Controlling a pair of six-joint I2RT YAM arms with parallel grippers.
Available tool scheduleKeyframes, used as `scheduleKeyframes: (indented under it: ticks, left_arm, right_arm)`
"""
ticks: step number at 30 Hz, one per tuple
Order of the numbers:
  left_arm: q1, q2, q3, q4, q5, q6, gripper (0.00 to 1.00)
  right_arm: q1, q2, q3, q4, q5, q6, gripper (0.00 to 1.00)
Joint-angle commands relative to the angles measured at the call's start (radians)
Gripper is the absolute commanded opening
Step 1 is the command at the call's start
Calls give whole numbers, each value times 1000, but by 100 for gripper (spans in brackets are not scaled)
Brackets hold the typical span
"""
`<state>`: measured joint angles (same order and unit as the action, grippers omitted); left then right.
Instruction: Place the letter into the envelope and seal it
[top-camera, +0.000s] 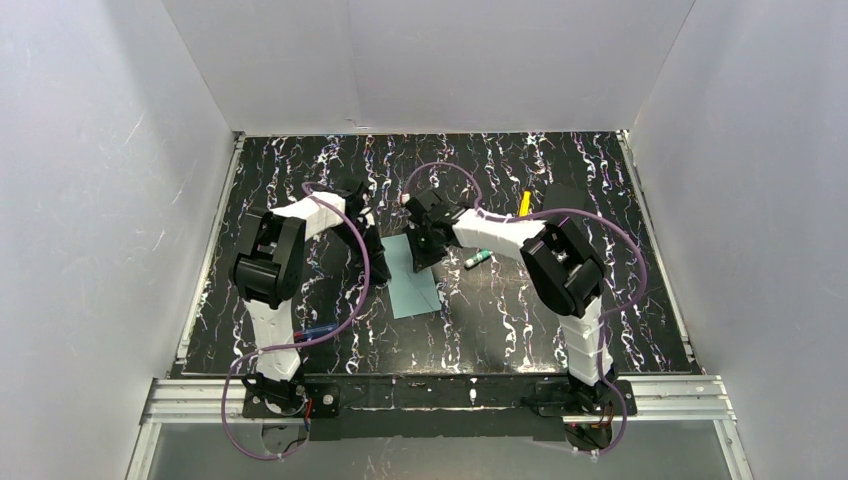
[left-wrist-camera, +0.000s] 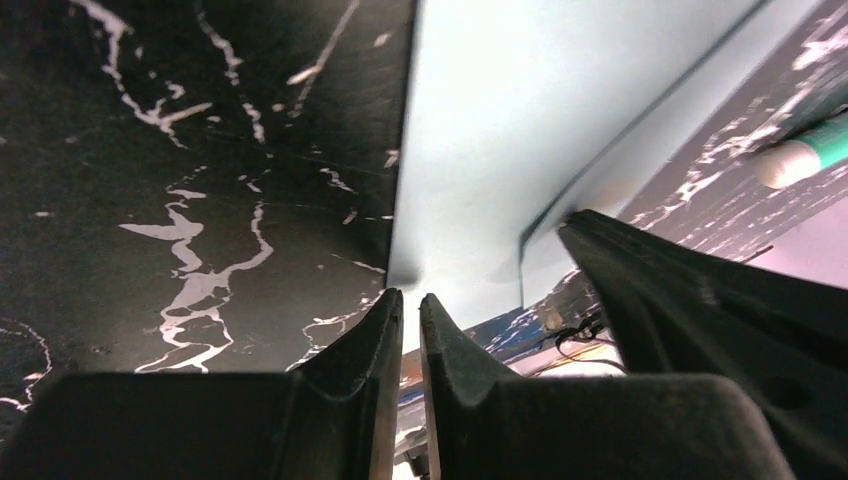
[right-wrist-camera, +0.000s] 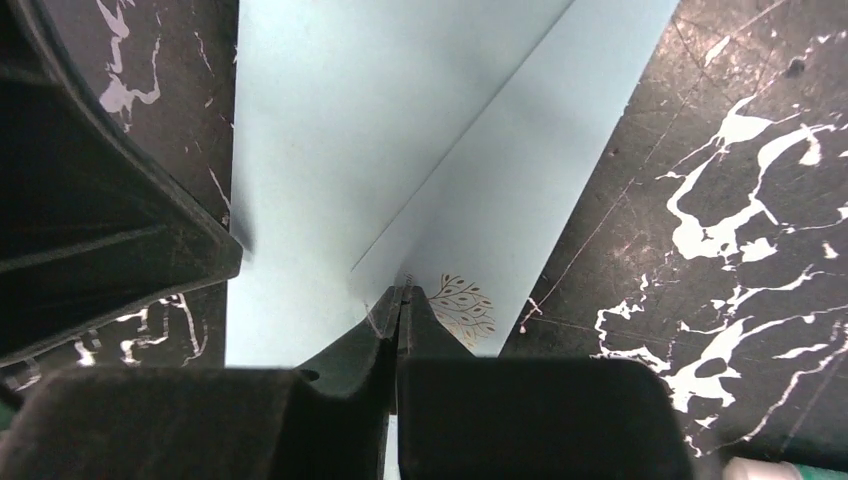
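The envelope (top-camera: 412, 290) lies flat on the table (top-camera: 520, 320), between the two arms. I can't see the letter anywhere, so my guess is it's already tucked inside and the flap is being closed.

The right gripper (right-wrist-camera: 400, 292) has its jaws pinched shut on the very tip of the flap (right-wrist-camera: 520, 140), right beside the little gold seal (right-wrist-camera: 465, 308). The left gripper (left-wrist-camera: 410, 298) sits partway along the long left edge of the envelope with only a slit between its jaws. From here I can't tell whether it has paper in it.

To do this well, I'd say the left should pin the body down while the right lays the flap over along its crease and presses at the seal, without tugging sideways.

The paper is thin, smooth and pale teal, with crisp straight folds, so it would crumple easily. The tabletop is glossy black with white marbling and looks slippery. A green-and-white pen (top-camera: 478, 258) lies just to the right.
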<state>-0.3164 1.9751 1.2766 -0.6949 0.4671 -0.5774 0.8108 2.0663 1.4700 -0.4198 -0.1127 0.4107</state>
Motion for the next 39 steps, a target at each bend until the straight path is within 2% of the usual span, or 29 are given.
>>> scheduleKeyframes:
  ticks: [1,5,9,10,13,15,19,23,29,39]
  left_arm:
    - [4,-45,84,-33,15,13,10]
    - [27,-68,112,-13,75,-1,9]
    - [35,-28,70,112,222,-32,6]
    - [36,-10,50,153,249,-51,5]
    - [35,40,33,222,263,-83,3]
    - [34,59,33,234,244,-88,2]
    - [34,94,37,228,182,-79,0]
    - [33,137,31,173,60,-105,0]
    - [34,153,-14,166,9,-110,0]
    - [33,168,-5,137,-5,-42,0]
  right_arm:
    - [78,37,-78,-66,235,-104,12]
    - [128,-12,-208,78,317,-140,21]
    - [136,-50,-326,237,280,-148,31]
    - [136,-48,-330,241,290,-148,29]
    - [138,-18,-302,192,334,-154,18]
    - [143,-10,-297,178,355,-167,14]
    - [158,4,-297,150,367,-206,14]
    - [185,20,-294,146,318,-208,20]
    - [206,59,-267,163,362,-157,22]
    - [201,148,-145,132,377,-131,18]
